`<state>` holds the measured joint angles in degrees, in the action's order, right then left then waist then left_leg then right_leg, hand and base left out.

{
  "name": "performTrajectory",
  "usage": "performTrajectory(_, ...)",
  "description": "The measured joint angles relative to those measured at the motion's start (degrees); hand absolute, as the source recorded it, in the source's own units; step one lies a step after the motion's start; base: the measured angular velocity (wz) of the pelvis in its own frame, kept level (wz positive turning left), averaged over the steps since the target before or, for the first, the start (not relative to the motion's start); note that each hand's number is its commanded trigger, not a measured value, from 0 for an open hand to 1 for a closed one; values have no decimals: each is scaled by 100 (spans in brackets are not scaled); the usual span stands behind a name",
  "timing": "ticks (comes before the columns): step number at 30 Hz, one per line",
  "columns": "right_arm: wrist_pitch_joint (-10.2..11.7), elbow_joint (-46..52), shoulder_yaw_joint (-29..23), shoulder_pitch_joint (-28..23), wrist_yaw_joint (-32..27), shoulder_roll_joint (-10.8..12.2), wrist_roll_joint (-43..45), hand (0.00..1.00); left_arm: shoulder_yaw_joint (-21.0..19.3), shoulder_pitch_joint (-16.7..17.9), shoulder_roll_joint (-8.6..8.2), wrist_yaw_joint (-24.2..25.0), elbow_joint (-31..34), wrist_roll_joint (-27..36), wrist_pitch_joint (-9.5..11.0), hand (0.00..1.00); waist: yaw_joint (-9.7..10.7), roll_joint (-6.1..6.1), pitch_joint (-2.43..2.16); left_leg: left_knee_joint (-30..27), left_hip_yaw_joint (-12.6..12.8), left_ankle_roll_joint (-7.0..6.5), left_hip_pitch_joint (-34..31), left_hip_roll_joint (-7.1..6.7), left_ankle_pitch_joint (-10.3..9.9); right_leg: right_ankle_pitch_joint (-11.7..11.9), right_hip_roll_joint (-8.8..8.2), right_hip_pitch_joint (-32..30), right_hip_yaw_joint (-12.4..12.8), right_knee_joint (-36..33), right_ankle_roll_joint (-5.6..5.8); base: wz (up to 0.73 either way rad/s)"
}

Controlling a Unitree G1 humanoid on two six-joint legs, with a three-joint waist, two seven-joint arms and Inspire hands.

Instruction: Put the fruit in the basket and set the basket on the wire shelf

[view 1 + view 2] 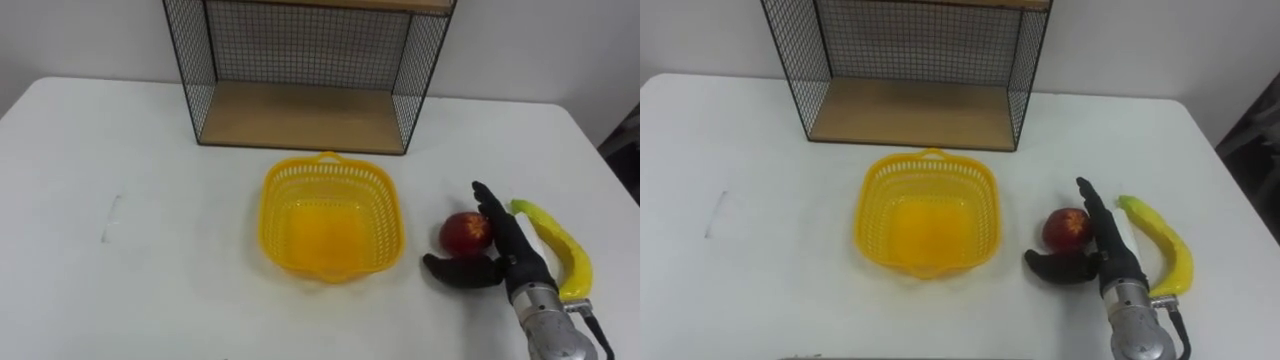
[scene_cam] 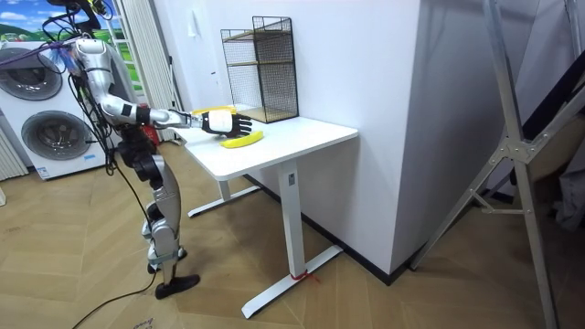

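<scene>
white table (image 1: 100, 150), black wire shelf with a wooden floor (image 1: 300, 118) at the back, empty yellow plastic basket (image 1: 268, 215) in front. long yellow banana (image 1: 570, 250) and round red fruit (image 1: 462, 230) lie right of the basket. right hand (image 1: 512, 248) is spread open between them, thumb hooked round the red fruit, lining up a grab i guess, nothing held.

A white table (image 1: 120, 140) carries everything. The right hand (image 1: 508, 252) reaches in low over its near right part, fingers straight and thumb spread. A red apple (image 1: 465, 232) lies in the crook between thumb and fingers, against the fingers. A banana (image 1: 562, 252) lies just beside the hand on its right. Left of the hand, apart from the thumb, sits an empty yellow basket (image 1: 275, 195). Beyond the hand and to its left, behind the basket, a wire shelf (image 1: 300, 115) with a wooden floor stands at the table's far edge.
</scene>
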<state>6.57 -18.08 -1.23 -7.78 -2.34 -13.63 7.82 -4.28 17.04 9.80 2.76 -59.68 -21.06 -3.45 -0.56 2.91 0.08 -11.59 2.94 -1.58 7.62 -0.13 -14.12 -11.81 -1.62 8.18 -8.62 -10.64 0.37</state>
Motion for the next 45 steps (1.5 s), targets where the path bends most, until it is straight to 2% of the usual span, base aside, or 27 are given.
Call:
performTrajectory(12,-29,-200,-279,236,-208,2,373,100,0,6,0,1,0,-1,-29,0,10,-35,-10,20,-8,3,2,21,-2,4,14,3,-23,0,-5,0)
performTrajectory(20,2,-263,-341,300,-270,24,290,100,1,-7,0,-3,-10,-1,-25,0,7,-50,-13,29,3,3,8,22,-2,4,16,-4,-32,4,-5,-1)
performTrajectory(27,27,-560,-340,455,-278,53,-1116,100,20,-9,-1,15,-109,4,1,0,16,-57,-7,18,16,5,-9,40,-3,6,5,-8,-81,1,-6,0)
performTrajectory(34,21,-509,-356,363,-219,70,-2789,100,100,55,-88,25,-107,4,-44,0,27,-175,-22,25,86,11,-11,32,-7,8,8,-23,-68,1,-7,-2)
performTrajectory(36,17,-493,-350,356,-175,137,-3258,100,103,41,-117,25,-103,5,-87,0,35,-199,-24,24,107,11,-4,36,-7,10,10,-20,-75,3,-8,-2)
performTrajectory(40,-50,-86,-125,109,170,285,-4526,100,108,26,-195,23,-91,8,-125,0,17,-203,-37,15,126,11,-17,36,-7,10,6,-32,-86,0,-8,0)
performTrajectory(45,-114,75,68,87,616,406,-5506,100,119,37,-219,25,-64,15,-115,0,24,-238,-31,-12,123,11,-43,32,-7,15,0,-29,-99,-1,-3,4)
